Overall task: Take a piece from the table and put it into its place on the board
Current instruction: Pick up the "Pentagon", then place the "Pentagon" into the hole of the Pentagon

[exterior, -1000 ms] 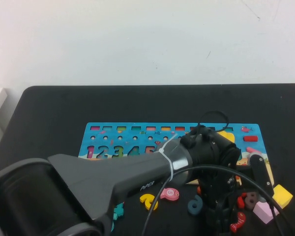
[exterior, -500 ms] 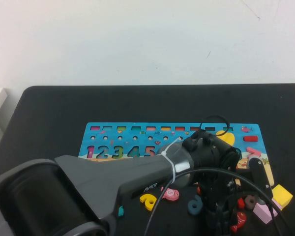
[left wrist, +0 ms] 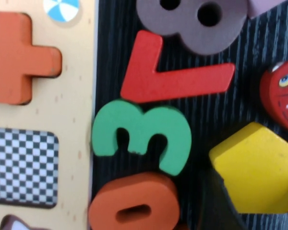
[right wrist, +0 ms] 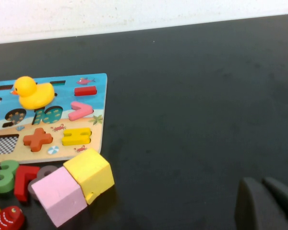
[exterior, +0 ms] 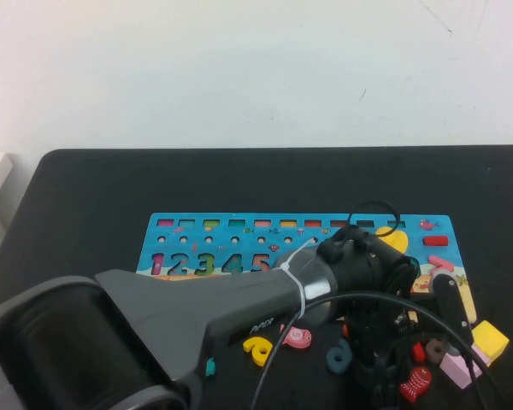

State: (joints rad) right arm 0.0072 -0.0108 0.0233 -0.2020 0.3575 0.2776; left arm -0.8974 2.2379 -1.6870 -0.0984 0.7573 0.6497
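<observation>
Piece: small flat yellow pentagon, lay on the desk just off the board's near right edge, beside a green number 3, under a red number 7 and next to a red fish. Left claw: hung low over that cluster of loose pieces at the desk's near right; a dark fingertip showed touching the pentagon's edge, but whether the fingers stood apart or together could not be told. Board: long, blue sea and sand print, empty slots for numbers 1 to 5 along its left half; orange plus seated and a checkered recess near its right end. Yellow duck: stood on the board's right part. Pink cube and yellow cube: touching each other on the desk, right of the board. Right claw: high over bare desk, well apart from the board, fingers together.
</observation>
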